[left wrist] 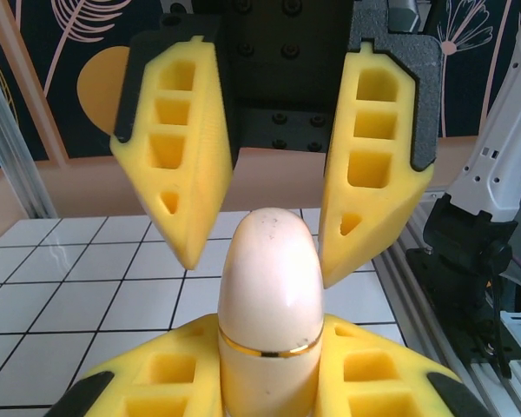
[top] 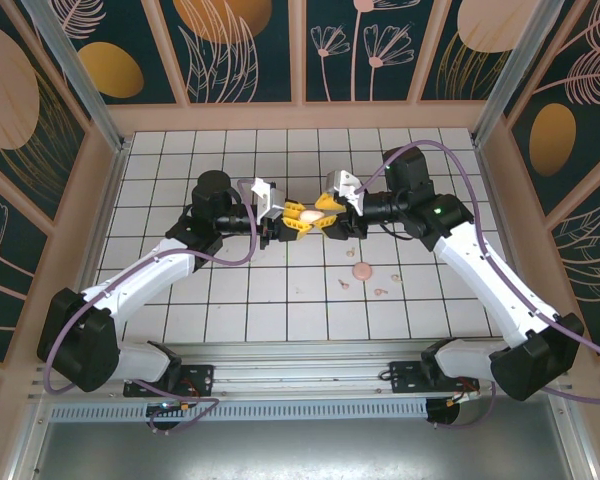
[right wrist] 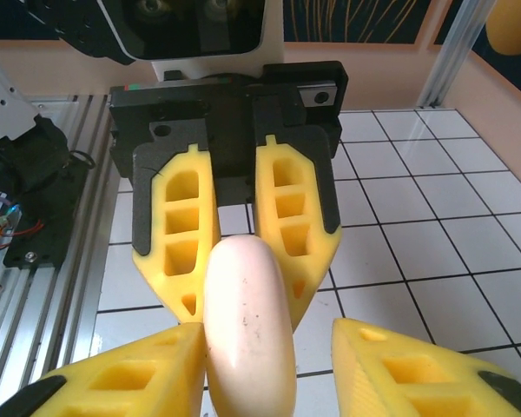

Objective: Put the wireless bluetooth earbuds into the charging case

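Closest to the arms, the earbuds (top: 344,284) are lying loose on the tabletop. The charging case (top: 361,270) sits just past them, a small round pink thing right of centre. Both are well apart from either end effector. Farther out, the left end effector (top: 292,222) is clamped on a pale egg-shaped capsule (top: 308,215) with a gold band. The right end effector (top: 325,218) faces it, fingers apart around the capsule's tip, with one looking like it touches.

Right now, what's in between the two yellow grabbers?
A pale, egg-shaped case with a gold ring. The left gripper pinches its base; the right gripper stands open around its tip, clearest in the left wrist view.
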`<control>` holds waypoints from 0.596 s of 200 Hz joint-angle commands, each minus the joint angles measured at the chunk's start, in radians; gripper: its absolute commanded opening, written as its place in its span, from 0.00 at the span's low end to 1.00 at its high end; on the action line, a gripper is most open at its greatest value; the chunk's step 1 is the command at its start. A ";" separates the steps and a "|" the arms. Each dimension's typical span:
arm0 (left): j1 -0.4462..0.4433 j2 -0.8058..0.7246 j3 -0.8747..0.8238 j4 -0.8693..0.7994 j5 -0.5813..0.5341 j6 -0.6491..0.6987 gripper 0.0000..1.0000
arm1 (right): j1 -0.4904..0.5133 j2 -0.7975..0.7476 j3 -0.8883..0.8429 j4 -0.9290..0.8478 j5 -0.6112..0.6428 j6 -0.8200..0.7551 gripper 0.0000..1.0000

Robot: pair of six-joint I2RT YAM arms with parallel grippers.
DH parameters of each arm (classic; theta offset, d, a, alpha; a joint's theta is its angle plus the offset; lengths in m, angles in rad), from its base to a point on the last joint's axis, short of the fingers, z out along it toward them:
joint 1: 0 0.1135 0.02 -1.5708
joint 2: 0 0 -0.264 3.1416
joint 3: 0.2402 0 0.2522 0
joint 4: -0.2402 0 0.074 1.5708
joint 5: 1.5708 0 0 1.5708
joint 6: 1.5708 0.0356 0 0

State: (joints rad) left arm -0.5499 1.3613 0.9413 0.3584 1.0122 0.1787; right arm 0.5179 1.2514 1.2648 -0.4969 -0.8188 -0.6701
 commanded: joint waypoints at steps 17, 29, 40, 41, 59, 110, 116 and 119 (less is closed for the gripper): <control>-0.002 -0.019 0.024 0.005 0.022 0.012 0.15 | -0.016 -0.033 -0.008 0.064 0.054 0.028 0.45; -0.002 -0.018 0.024 -0.004 0.022 0.019 0.14 | -0.024 -0.038 -0.011 0.082 0.045 0.039 0.45; -0.002 -0.018 0.024 -0.006 0.020 0.019 0.14 | -0.032 -0.044 -0.015 0.096 0.035 0.046 0.46; -0.002 -0.018 0.024 -0.007 0.020 0.019 0.14 | -0.033 -0.045 -0.015 0.097 0.033 0.046 0.46; -0.002 -0.019 0.021 -0.006 0.020 0.019 0.14 | -0.044 -0.050 -0.019 0.107 0.020 0.054 0.46; -0.002 -0.020 0.021 -0.006 0.021 0.024 0.14 | -0.052 -0.058 -0.035 0.121 0.014 0.070 0.46; -0.002 -0.021 0.021 -0.006 0.022 0.023 0.14 | -0.052 -0.058 -0.037 0.124 0.018 0.073 0.46; -0.002 -0.020 0.021 -0.006 0.022 0.023 0.14 | -0.052 -0.057 -0.038 0.125 0.019 0.074 0.46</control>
State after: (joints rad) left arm -0.5499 1.3613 0.9432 0.3470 0.9897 0.1825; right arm 0.4770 1.2137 1.2449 -0.4244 -0.8112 -0.6186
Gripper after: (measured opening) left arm 0.201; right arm 0.456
